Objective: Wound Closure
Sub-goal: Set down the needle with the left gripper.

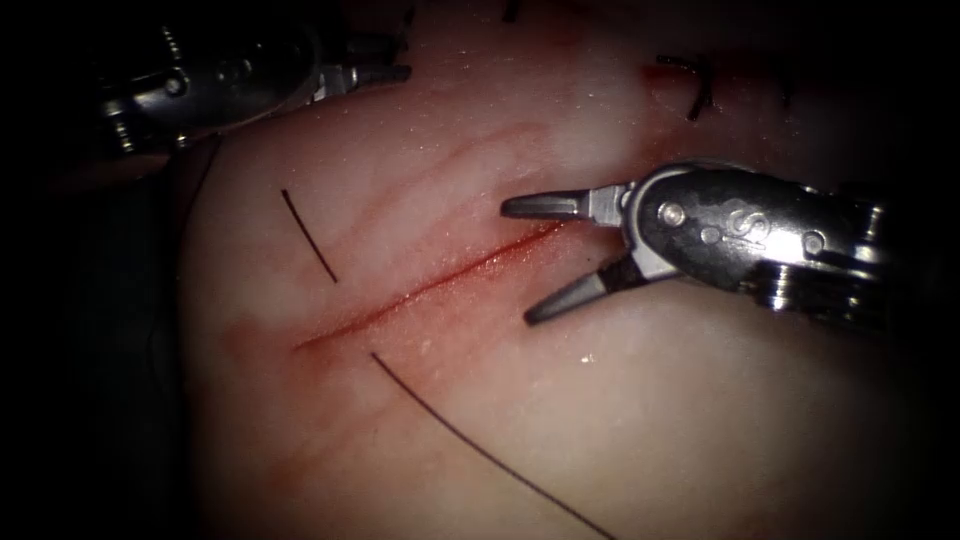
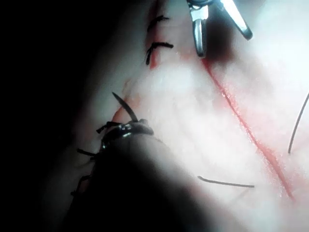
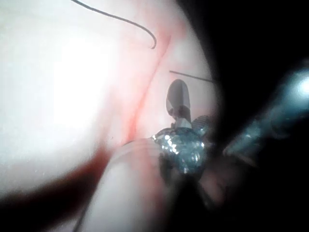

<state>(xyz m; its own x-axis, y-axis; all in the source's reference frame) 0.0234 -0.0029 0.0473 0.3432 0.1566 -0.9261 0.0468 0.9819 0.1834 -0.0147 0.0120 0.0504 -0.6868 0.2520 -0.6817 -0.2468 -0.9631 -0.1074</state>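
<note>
Now my right tool hangs wide open and empty over the right end of the cut, my left tool waits far off, its grip unclear, thread crosses the tissue, so I think I must grab thread.

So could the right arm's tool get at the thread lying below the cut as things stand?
Probably yes. The right tool hovers at the cut's right end with jaws open and empty, and the thread lies bare on the tissue below, nothing between them. The left tool sits far off, upper left.
</note>
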